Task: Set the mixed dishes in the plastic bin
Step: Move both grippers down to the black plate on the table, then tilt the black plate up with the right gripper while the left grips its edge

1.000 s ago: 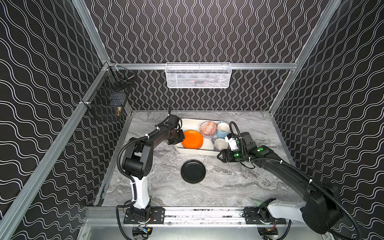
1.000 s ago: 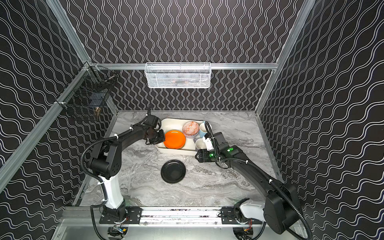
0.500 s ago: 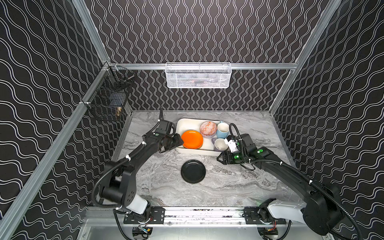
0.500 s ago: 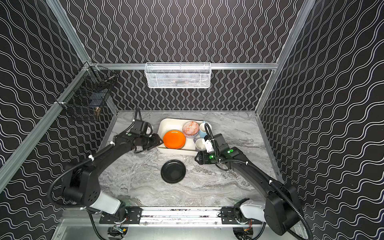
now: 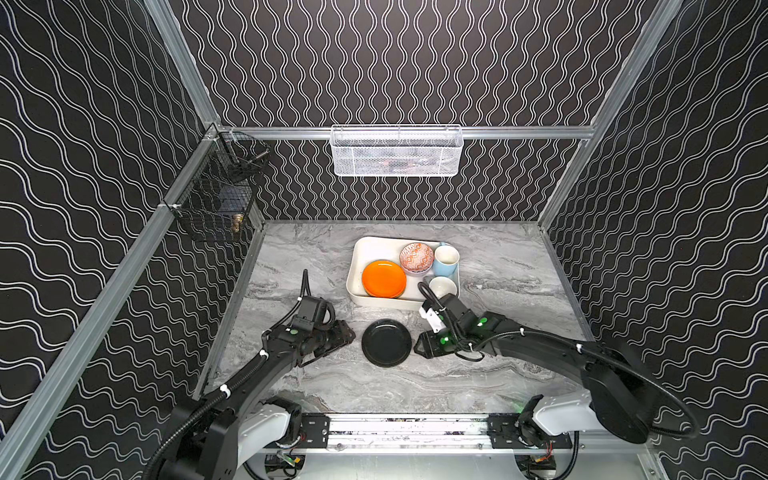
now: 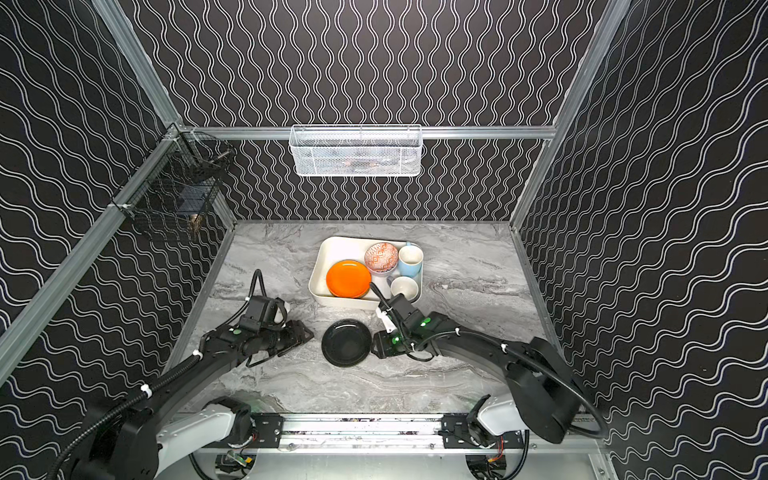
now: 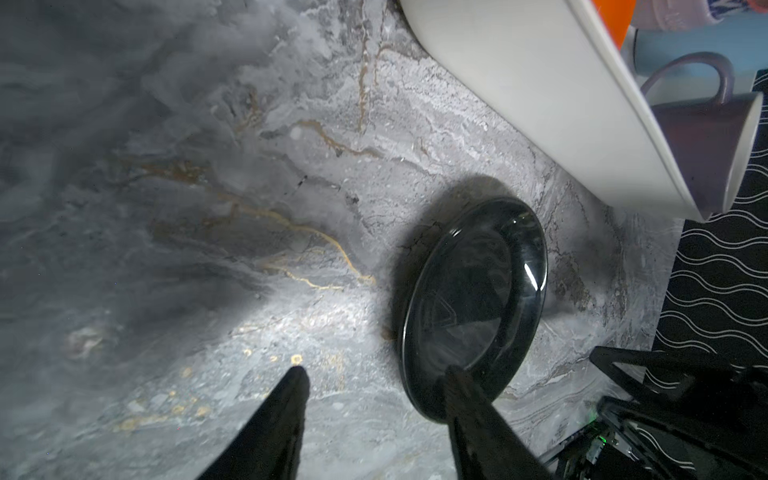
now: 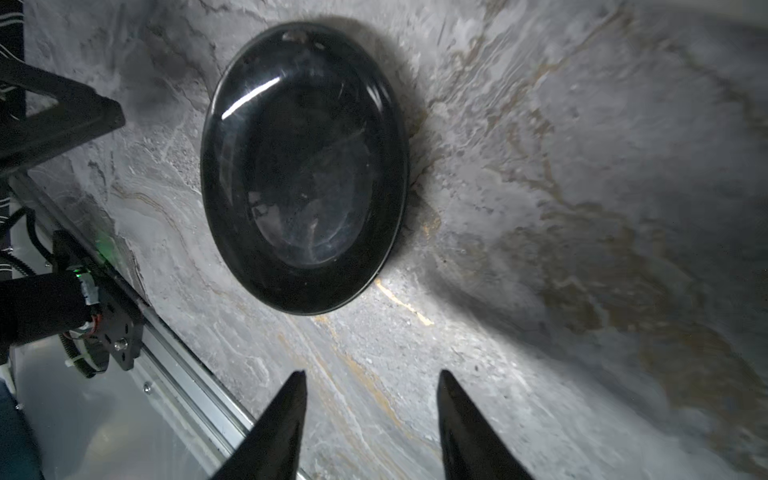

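The left tool (image 7: 374, 372) has its jaws partly apart with nothing between them; in its wrist view one fingertip (image 7: 457, 376) overlaps the near rim of the black plate (image 7: 473, 307), and whether it touches cannot be told. In both top views this tool (image 5: 348, 333) lies low over the desk (image 5: 498, 266), just beside the plate's left edge. The right tool (image 8: 371, 374) is also partly open and empty, pointing at the black plate (image 8: 303, 166) from a short way off; in a top view it (image 5: 417, 348) sits just beside the plate's right edge. The black plate (image 5: 386, 343) lies flat on the desk between the two tools, outside the bin (image 5: 374, 249), near its front wall. In the bin are the orange plate (image 5: 383, 279), patterned bowl (image 5: 416, 257), blue mug (image 5: 446, 259) and lavender mug (image 5: 442, 286)
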